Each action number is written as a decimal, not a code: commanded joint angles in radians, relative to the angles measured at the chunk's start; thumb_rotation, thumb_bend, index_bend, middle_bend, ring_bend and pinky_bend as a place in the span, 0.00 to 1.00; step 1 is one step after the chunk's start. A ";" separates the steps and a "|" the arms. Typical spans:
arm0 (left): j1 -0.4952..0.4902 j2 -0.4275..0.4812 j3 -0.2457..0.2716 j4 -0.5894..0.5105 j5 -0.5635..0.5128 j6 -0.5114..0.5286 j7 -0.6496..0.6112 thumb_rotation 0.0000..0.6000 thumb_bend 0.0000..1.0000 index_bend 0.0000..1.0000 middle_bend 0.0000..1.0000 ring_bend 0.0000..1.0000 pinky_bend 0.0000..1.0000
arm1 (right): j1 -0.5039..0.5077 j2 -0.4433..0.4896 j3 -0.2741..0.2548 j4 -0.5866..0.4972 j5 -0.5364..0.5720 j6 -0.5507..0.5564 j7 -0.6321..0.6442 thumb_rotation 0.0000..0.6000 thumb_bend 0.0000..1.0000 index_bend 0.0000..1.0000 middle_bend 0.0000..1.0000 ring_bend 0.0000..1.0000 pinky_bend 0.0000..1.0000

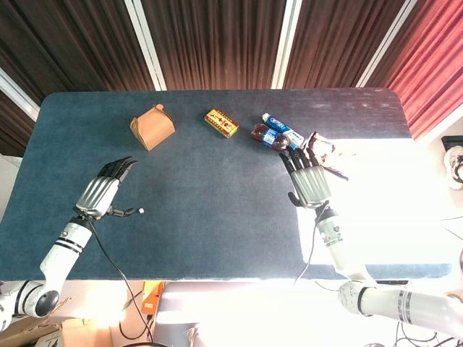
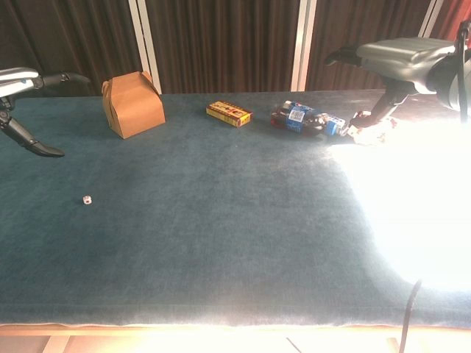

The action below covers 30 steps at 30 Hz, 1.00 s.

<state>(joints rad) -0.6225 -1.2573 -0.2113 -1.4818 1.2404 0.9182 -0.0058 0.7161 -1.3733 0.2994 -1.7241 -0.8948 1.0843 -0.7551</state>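
Observation:
My left hand (image 1: 105,189) hovers open over the left of the dark blue table (image 1: 217,202), holding nothing; in the chest view it (image 2: 22,81) shows at the left edge, raised above the cloth. A tiny white die (image 1: 142,211) (image 2: 86,200) lies on the table well below its thumb. My right hand (image 1: 309,179) (image 2: 401,55) is open and raised, fingers pointing toward a lying cola bottle (image 1: 275,134) (image 2: 305,120) and a crumpled snack wrapper (image 1: 327,149) (image 2: 372,131). Its thumb hangs down but stays well clear of the wrapper.
A brown gable-top paper box (image 1: 152,127) (image 2: 132,105) stands at the back left. A small yellow carton (image 1: 221,122) (image 2: 229,112) lies at the back centre. Strong sunlight washes out the table's right part. Dark curtains hang behind the far edge.

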 commanded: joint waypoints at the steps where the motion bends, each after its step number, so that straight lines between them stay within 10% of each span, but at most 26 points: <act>1: 0.001 0.002 0.004 -0.005 -0.001 0.009 0.005 1.00 0.12 0.01 0.00 0.00 0.10 | 0.005 0.003 -0.007 -0.001 0.005 0.004 0.007 1.00 0.23 0.00 0.00 0.00 0.00; 8: 0.041 0.038 0.030 -0.050 0.014 0.069 0.016 1.00 0.14 0.01 0.00 0.00 0.10 | -0.020 0.042 -0.053 -0.039 -0.052 0.033 0.051 1.00 0.23 0.00 0.00 0.00 0.00; 19: 0.239 0.050 0.217 -0.044 0.221 0.269 -0.113 0.98 0.18 0.19 0.00 0.00 0.12 | -0.299 0.237 -0.307 -0.108 -0.431 0.229 0.354 1.00 0.23 0.00 0.00 0.00 0.00; 27: 0.233 -0.110 0.232 0.143 0.274 0.264 -0.119 0.38 0.39 0.24 0.00 0.00 0.11 | -0.396 0.214 -0.362 0.025 -0.503 0.273 0.483 1.00 0.23 0.00 0.00 0.00 0.00; 30: 0.223 -0.162 0.216 0.186 0.258 0.251 -0.094 0.32 0.44 0.24 0.00 0.00 0.11 | -0.401 0.210 -0.349 0.034 -0.504 0.267 0.498 1.00 0.23 0.00 0.00 0.00 0.00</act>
<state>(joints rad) -0.3929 -1.3845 0.0123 -1.3234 1.5043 1.1794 -0.1182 0.3215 -1.1610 -0.0519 -1.6961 -1.3948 1.3504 -0.2638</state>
